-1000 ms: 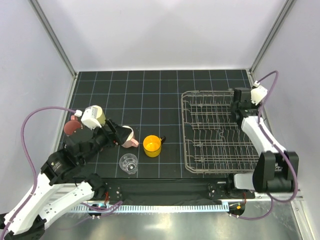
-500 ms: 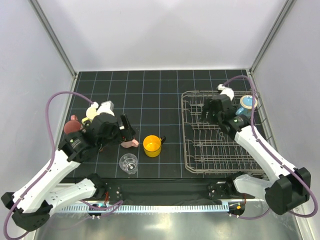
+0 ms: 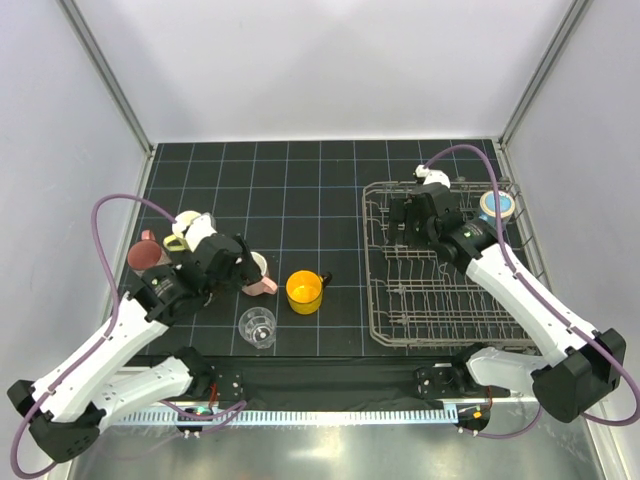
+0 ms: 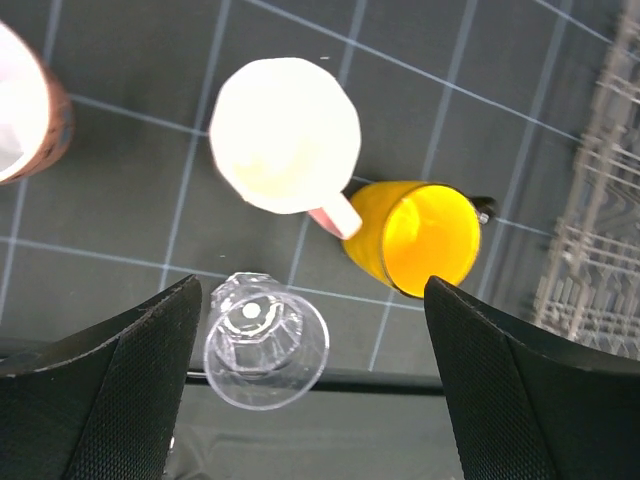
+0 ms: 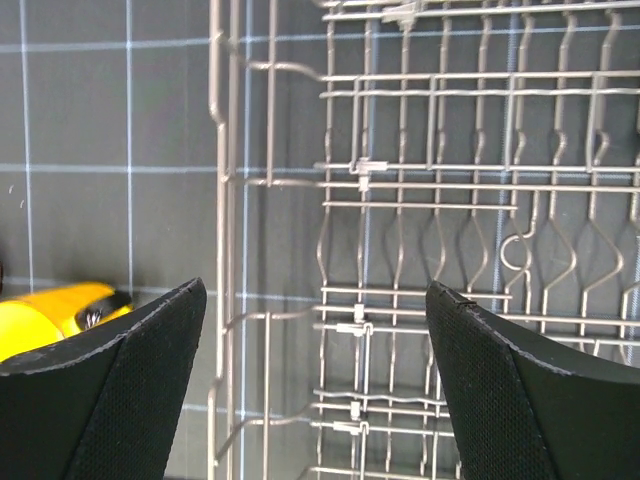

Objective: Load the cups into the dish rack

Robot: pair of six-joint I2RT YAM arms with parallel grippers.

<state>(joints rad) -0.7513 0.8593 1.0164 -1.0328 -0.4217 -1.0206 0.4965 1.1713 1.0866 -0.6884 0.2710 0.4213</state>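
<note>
The pink mug [image 3: 263,277] stands left of the orange-yellow mug [image 3: 304,291], with the clear glass tumbler [image 3: 257,327] in front of them. The maroon mug [image 3: 143,253] and pale yellow mug [image 3: 185,222] stand further left. The blue cup [image 3: 496,206] sits in the far right corner of the dish rack [image 3: 372,300]. My left gripper [image 3: 244,267] hangs open and empty above the pink mug [image 4: 285,135], tumbler [image 4: 265,340] and orange-yellow mug [image 4: 420,238]. My right gripper [image 3: 402,222] is open and empty over the rack's far left part [image 5: 400,180].
The black gridded mat [image 3: 300,190] lies under everything. White walls with metal posts close the back and sides. The orange-yellow mug also shows at the left edge of the right wrist view [image 5: 50,315]. The rack's edge shows in the left wrist view [image 4: 600,260].
My right gripper has moved left across the rack, away from the blue cup that now sits in the far right corner. My left wrist has lifted and shifted slightly over the pink mug.
</note>
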